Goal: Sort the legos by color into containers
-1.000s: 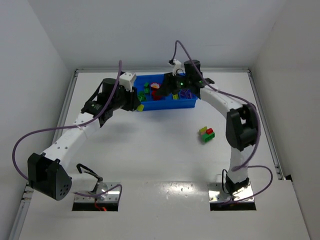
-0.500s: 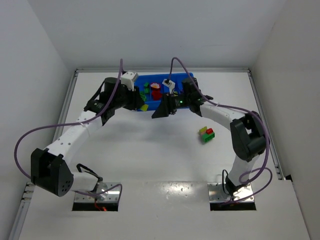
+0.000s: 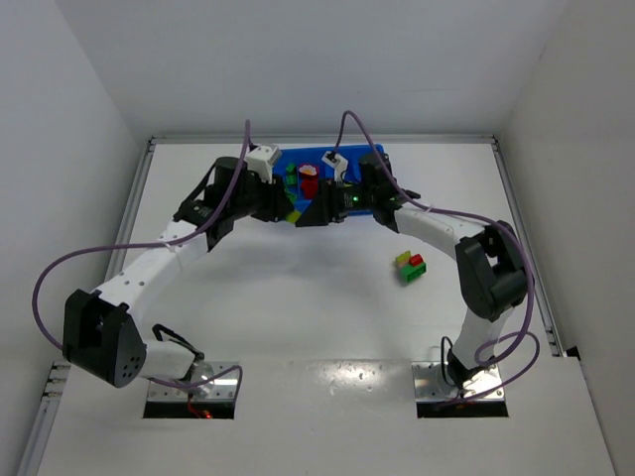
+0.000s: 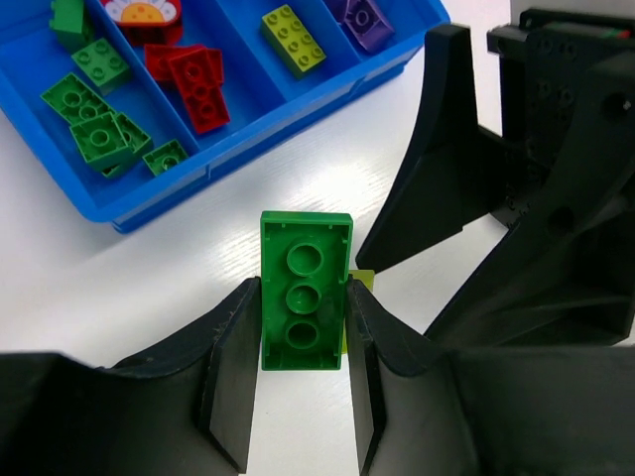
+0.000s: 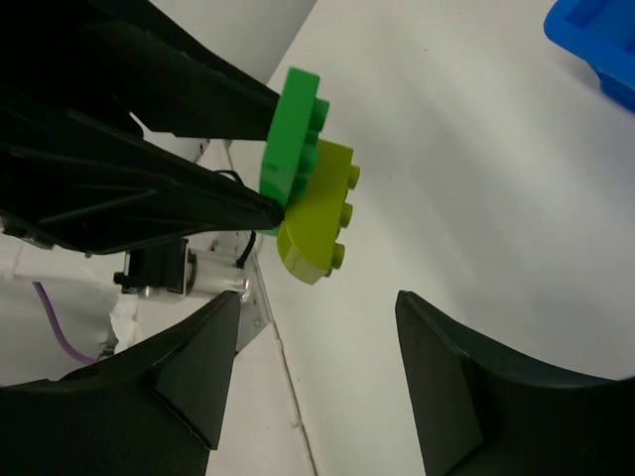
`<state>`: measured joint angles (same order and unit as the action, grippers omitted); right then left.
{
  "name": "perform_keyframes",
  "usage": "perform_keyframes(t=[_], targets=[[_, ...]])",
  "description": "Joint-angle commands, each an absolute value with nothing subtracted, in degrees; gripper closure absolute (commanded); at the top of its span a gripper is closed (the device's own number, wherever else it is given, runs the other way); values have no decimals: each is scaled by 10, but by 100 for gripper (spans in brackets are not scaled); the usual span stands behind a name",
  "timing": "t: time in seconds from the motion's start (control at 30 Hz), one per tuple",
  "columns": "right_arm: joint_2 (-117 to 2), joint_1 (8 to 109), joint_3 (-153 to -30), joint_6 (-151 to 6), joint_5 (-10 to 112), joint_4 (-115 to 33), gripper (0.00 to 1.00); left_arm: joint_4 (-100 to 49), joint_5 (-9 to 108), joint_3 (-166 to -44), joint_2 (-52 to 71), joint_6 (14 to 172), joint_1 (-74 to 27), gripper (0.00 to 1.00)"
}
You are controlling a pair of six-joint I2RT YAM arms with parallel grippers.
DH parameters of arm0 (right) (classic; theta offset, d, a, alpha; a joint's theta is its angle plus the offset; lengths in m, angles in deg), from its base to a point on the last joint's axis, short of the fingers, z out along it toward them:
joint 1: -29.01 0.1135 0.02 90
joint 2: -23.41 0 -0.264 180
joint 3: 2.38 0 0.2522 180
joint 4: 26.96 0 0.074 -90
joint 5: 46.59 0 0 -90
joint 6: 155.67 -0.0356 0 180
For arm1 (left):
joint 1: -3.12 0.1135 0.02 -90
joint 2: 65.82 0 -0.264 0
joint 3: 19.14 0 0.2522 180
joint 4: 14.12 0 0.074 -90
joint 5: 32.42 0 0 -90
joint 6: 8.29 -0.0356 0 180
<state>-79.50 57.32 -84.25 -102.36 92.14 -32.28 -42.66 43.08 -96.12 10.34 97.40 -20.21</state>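
My left gripper [image 4: 303, 332] is shut on a green brick [image 4: 305, 293], held studs-away well above the table, just in front of the blue tray [image 4: 283, 127]. A lime-yellow brick [image 5: 317, 213] is stuck to the green brick [image 5: 293, 129]. My right gripper [image 5: 317, 299] is open and empty, pointing at this pair from close by. In the top view the left gripper [image 3: 284, 209] and the right gripper [image 3: 308, 217] face each other in front of the tray [image 3: 380, 159]. The tray holds green [image 4: 99, 134], red [image 4: 198, 84], yellow [image 4: 295, 40] and purple [image 4: 362, 15] bricks in separate compartments.
A clump of green, red and yellow bricks [image 3: 411, 266] lies on the white table to the right. A round red, white and yellow piece [image 3: 310, 171] sits in the tray. White walls close the table at the back and both sides.
My right gripper has swung from over the tray down to its front and left, up to the left gripper. My left gripper has shifted slightly right with the green brick.
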Motion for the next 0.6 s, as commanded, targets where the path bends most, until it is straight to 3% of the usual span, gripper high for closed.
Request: perform_keyframes(t=[0.0, 0.33, 0.57], targets=[[-792, 575, -855, -1060, 910, -263, 35, -390, 416, -951, 101, 996, -207, 100], [-809, 580, -860, -1072, 905, -253, 39, -380, 404, -951, 101, 1008, -212, 100], [-814, 580, -865, -1061, 895, -258, 56, -380, 399, -951, 101, 1013, -212, 100]])
